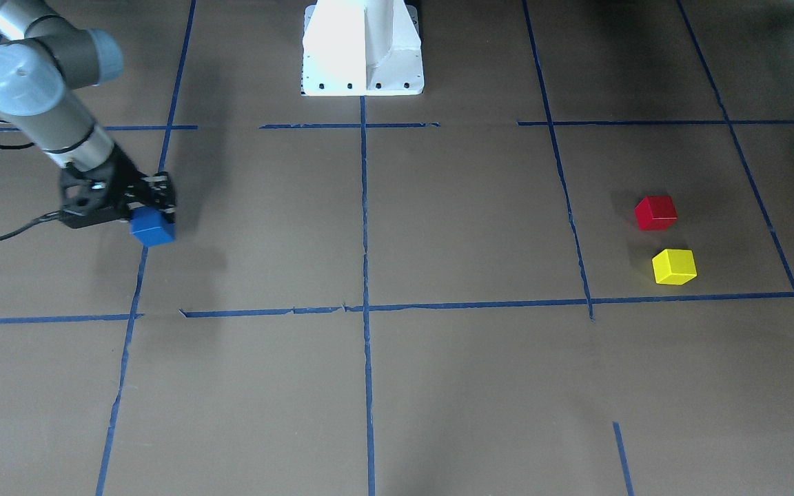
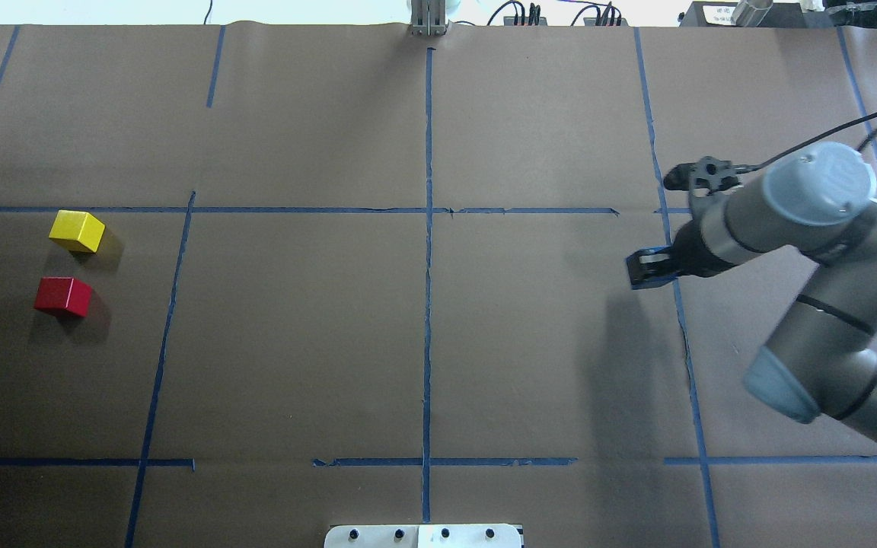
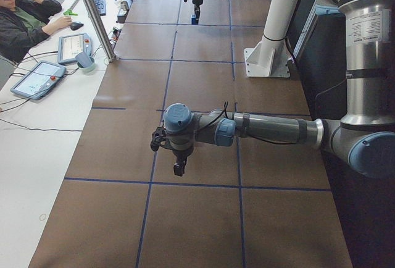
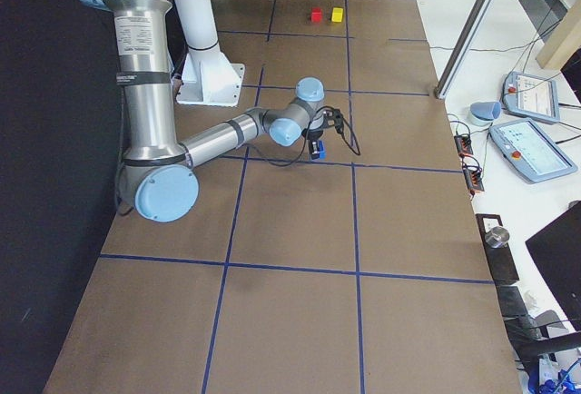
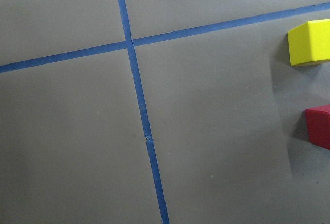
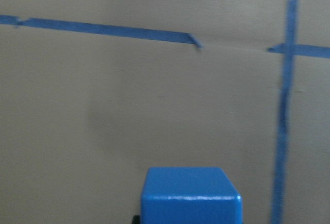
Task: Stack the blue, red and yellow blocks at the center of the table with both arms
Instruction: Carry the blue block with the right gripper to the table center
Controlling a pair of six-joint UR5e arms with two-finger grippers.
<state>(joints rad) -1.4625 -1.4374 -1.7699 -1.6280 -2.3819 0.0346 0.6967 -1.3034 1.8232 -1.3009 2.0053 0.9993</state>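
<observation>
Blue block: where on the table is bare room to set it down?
The squares around the central tape cross are all bare. Only the robot's left side is crowded, where the red block and yellow block sit close but not touching.

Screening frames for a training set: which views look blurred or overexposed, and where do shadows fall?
Right wrist view: soft, tape lines smeared, a glare strip on the blue block. Left wrist view: sharp, though the yellow block and red block are cropped by the edge. Front-facing view: the white robot base is blown out. Overhead view: a broad, soft shadow lies on the table.
</observation>
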